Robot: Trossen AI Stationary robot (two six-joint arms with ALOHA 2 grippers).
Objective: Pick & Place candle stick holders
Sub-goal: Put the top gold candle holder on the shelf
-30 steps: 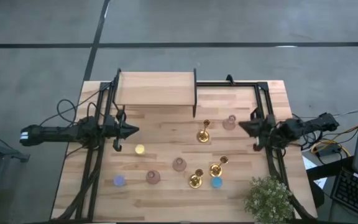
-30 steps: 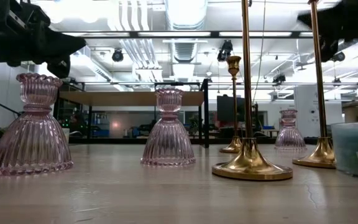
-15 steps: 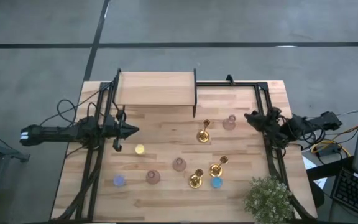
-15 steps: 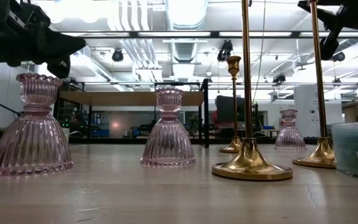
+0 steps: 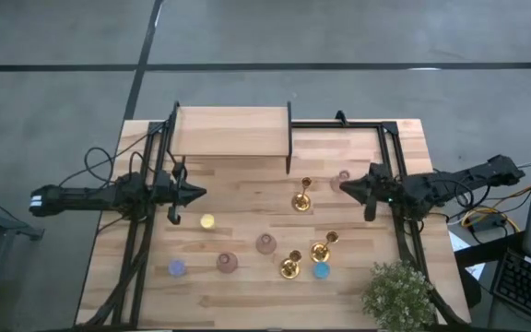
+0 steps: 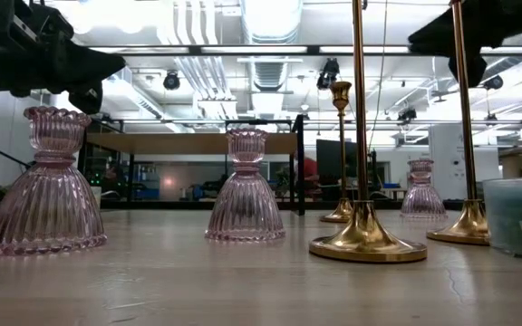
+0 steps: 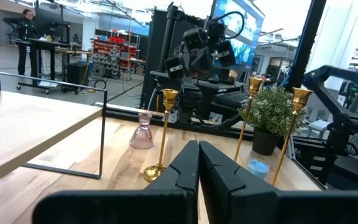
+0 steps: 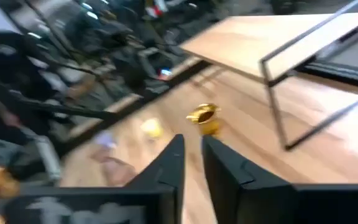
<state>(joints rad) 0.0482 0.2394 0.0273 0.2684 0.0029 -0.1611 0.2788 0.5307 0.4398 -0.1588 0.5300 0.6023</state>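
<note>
Fingers first: on my right gripper (image 8: 192, 163) the two dark fingers (image 8: 166, 163) stand a narrow slit apart, with nothing between them. That gripper hovers above the table's right half, just right of the far gold candlestick (image 5: 301, 196), whose top cup shows beyond my fingertips in the right wrist view. A pink glass holder (image 5: 343, 175) sits almost under the gripper's nose, partly hidden by it.

My left gripper (image 7: 197, 163) has its fingers pressed together, empty. It waits over the left side of the table (image 5: 247, 295), pointing right, near a small yellow candle (image 5: 207, 221).

All three candle stick holders stand upright on the wood, none of them held. Besides the far one, a pair stands closer to the near edge: the near-left candlestick (image 5: 289, 266) and the near-right candlestick (image 5: 322, 249), close together but apart. A blue candle (image 5: 321, 270) lies just beside the near-right one's base.

Farther left sit two more pink glass holders, the middle pink holder (image 5: 265, 243) and the left pink holder (image 5: 227, 262), then a purple candle (image 5: 176, 267). A raised wooden shelf (image 5: 230, 131) on a black frame spans the far left. A potted plant (image 5: 399, 293) fills the near right corner.
</note>
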